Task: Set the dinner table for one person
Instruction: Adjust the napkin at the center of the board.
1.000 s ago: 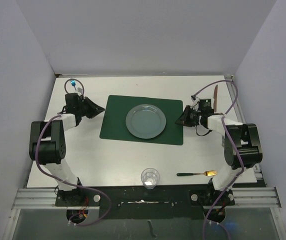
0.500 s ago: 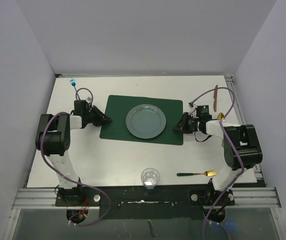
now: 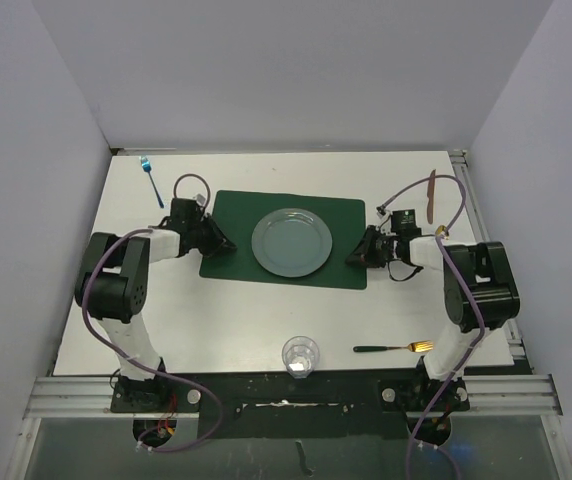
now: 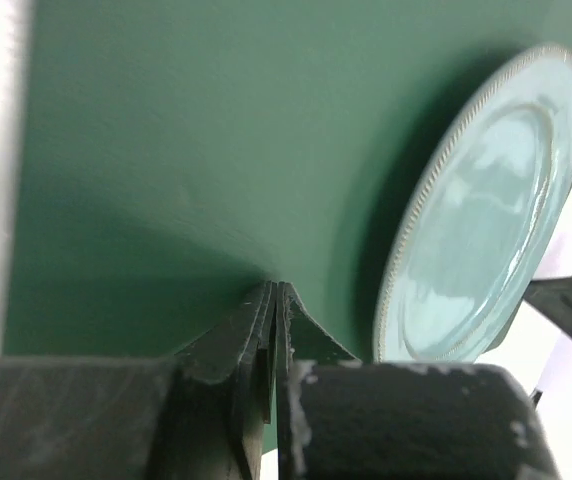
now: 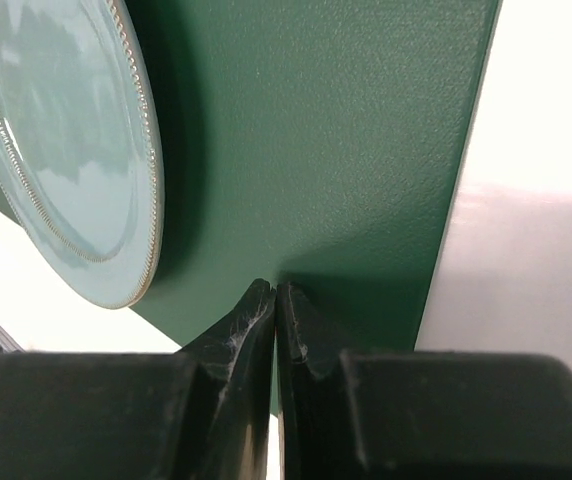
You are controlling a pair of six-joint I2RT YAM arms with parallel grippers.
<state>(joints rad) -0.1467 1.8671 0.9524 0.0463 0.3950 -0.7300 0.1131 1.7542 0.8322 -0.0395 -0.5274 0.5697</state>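
Observation:
The dinner table point(image 3: 216, 320) is a white top carrying a dark green placemat point(image 3: 236, 215) with a pale blue-green plate point(image 3: 292, 241) in its middle. My left gripper point(image 3: 224, 243) is shut, its tips down on the placemat's left edge. Seen from the left wrist, the shut left gripper point(image 4: 274, 288) touches the placemat point(image 4: 186, 150), the plate point(image 4: 486, 220) to its right. My right gripper point(image 3: 354, 255) is shut at the mat's right edge. From the right wrist, the closed right gripper point(image 5: 275, 287) meets the placemat point(image 5: 316, 130) near the plate point(image 5: 56, 130). Nothing shows between either pair of fingers.
A clear glass point(image 3: 301, 354) stands at the near edge, a fork point(image 3: 396, 348) with a gold head and dark handle to its right. A blue spoon point(image 3: 151, 178) lies at the far left, a brown knife point(image 3: 431, 195) at the far right beside the rail.
My left gripper moved a little to the right, onto the placemat's left edge. My right gripper barely moved at the mat's right edge. Placemat and plate have not moved.

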